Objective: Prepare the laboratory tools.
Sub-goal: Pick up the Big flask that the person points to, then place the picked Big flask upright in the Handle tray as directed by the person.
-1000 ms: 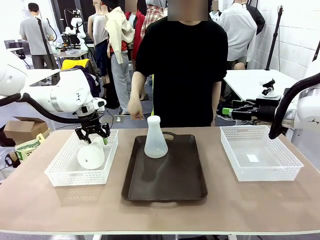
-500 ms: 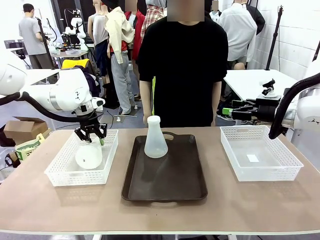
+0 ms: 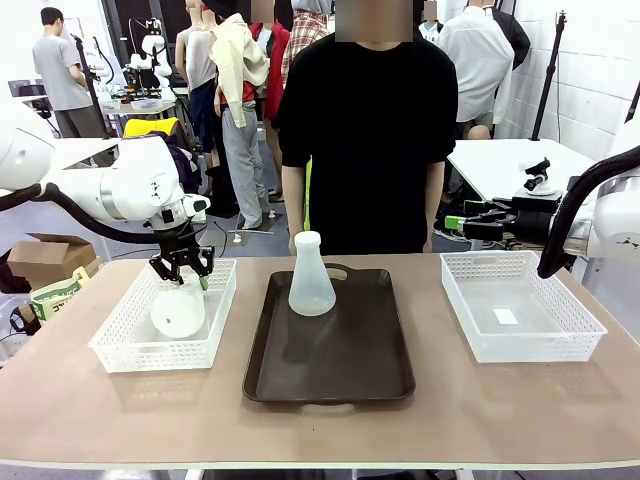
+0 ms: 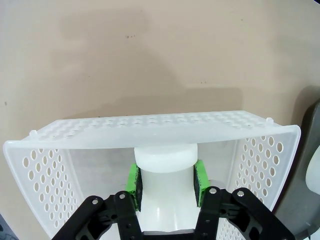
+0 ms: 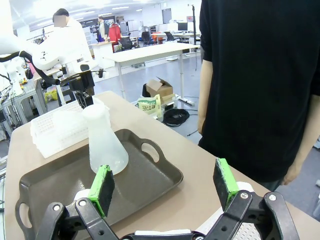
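there are two frosted flasks, the tilted flask (image 3: 178,312) and the upright flask (image 3: 311,277); two mesh baskets, the left basket (image 3: 150,358) and the right basket (image 3: 535,350); one brown tray (image 3: 330,362).

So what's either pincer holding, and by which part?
Left pincer grips the tilted flask by its neck, just below the rim; right pincer is open and empty.

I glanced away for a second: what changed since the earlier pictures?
The left gripper closed on the neck of the flask in the left basket. The person's arm drew back from the tray to their side. The upright flask, tray and right basket stayed put.
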`<state>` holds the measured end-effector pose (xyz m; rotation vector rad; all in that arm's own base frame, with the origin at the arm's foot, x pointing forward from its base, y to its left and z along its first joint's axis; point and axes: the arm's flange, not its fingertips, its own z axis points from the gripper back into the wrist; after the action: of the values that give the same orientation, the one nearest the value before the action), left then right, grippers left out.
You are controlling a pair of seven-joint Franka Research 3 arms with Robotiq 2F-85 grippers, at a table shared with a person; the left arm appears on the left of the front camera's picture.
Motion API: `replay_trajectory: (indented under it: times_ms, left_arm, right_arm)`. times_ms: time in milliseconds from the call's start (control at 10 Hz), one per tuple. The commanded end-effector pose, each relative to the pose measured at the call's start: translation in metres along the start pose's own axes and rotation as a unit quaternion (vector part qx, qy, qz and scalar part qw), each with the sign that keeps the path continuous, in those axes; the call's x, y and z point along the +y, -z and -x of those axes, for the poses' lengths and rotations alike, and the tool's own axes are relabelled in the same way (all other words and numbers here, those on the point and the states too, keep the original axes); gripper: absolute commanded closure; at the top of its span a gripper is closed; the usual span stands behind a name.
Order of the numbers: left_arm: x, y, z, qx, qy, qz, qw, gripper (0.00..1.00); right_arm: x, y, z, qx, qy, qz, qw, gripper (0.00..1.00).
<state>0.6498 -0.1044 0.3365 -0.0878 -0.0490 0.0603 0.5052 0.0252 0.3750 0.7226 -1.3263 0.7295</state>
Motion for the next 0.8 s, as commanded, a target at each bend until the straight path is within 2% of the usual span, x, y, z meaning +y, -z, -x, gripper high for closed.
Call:
replay_trajectory:
  times_ms: [0,700]
  left_arm:
    - [0.0002,0.0004,0.0004,-0.001,0.001,-0.001,1.000,1.00]
    - [0.0002,0.0004,0.0004,-0.001,0.001,-0.001,1.000,1.00]
  right_arm:
    - [-0.0001,0.0009,-0.0013,0.008,0.003,-0.001,1.000,0.00]
    - [-0.0001,0.0009,-0.0013,0.008,0.003,-0.001,1.000,0.00]
